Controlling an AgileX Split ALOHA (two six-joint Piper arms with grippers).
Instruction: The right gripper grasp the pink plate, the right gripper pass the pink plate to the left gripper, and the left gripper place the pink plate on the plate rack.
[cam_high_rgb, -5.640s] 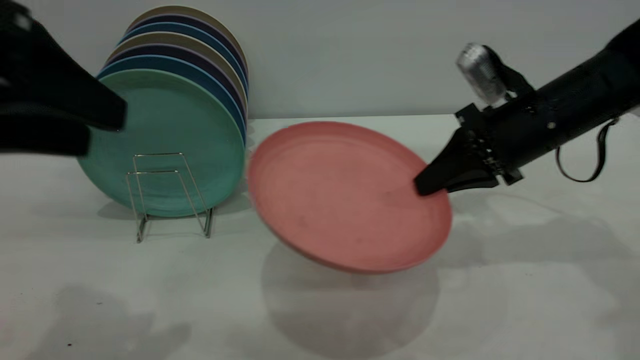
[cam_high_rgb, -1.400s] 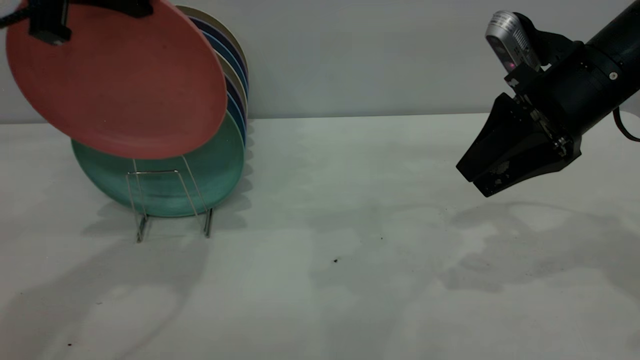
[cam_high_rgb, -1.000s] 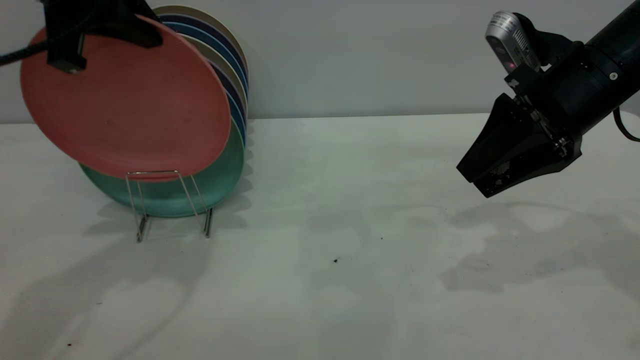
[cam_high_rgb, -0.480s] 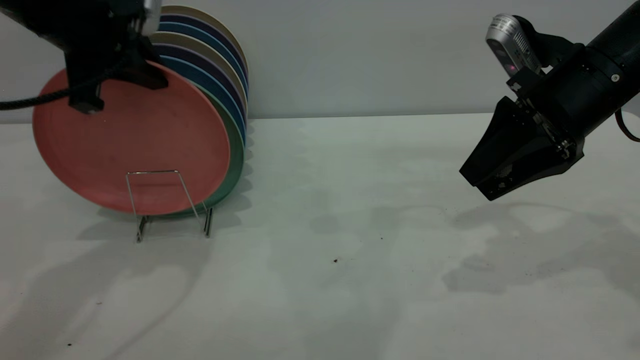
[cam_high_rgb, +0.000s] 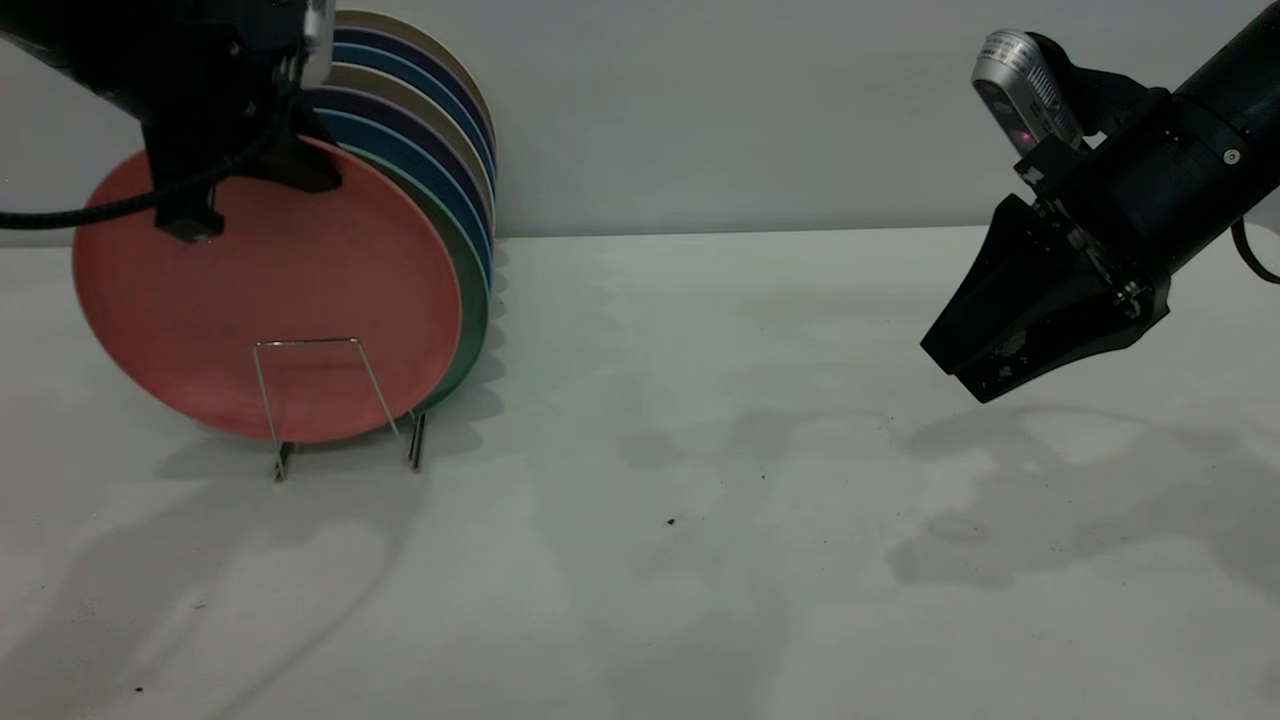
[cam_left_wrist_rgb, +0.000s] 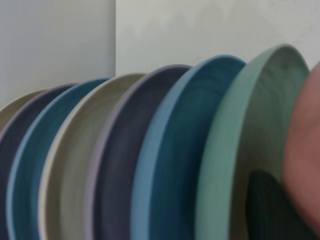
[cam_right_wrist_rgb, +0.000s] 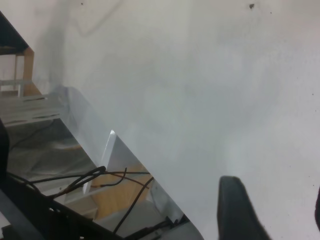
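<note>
Now, view by view:

Exterior, pink plate: the pink plate (cam_high_rgb: 270, 300) stands nearly upright at the front of the row, its lower edge down behind the front loop of the plate rack (cam_high_rgb: 320, 400), at about nine o'clock on the table (cam_high_rgb: 700, 560).

Exterior, left gripper: the left gripper (cam_high_rgb: 245, 165) is at the plate's upper rim at roughly eleven o'clock on the disc, jaws starting to open.

Exterior, neighbours: the teal-green plate (cam_high_rgb: 470, 300) sits just behind the pink one, then blue, dark and beige plates stacked toward twelve o'clock.

Exterior, right gripper: the right gripper (cam_high_rgb: 965, 360) hangs above the table at three o'clock, well apart from the rack; its jaws stand partly open.

Left wrist, plate: a pink edge (cam_left_wrist_rgb: 305, 160) lies beside the green rim (cam_left_wrist_rgb: 240, 150), with one dark fingertip (cam_left_wrist_rgb: 270, 210) between them.

Left wrist, advice: judging by that narrow gap, the jaws should probably go on opening gently, then lift straight up, so the inner finger does not drag the green plate.

Right wrist, content: bare table (cam_right_wrist_rgb: 210, 90), dark fingers, and cables and gear beyond the table's edge show; nothing is held.

Risk: an early release could let the plate tip forward over the low loop.
</note>
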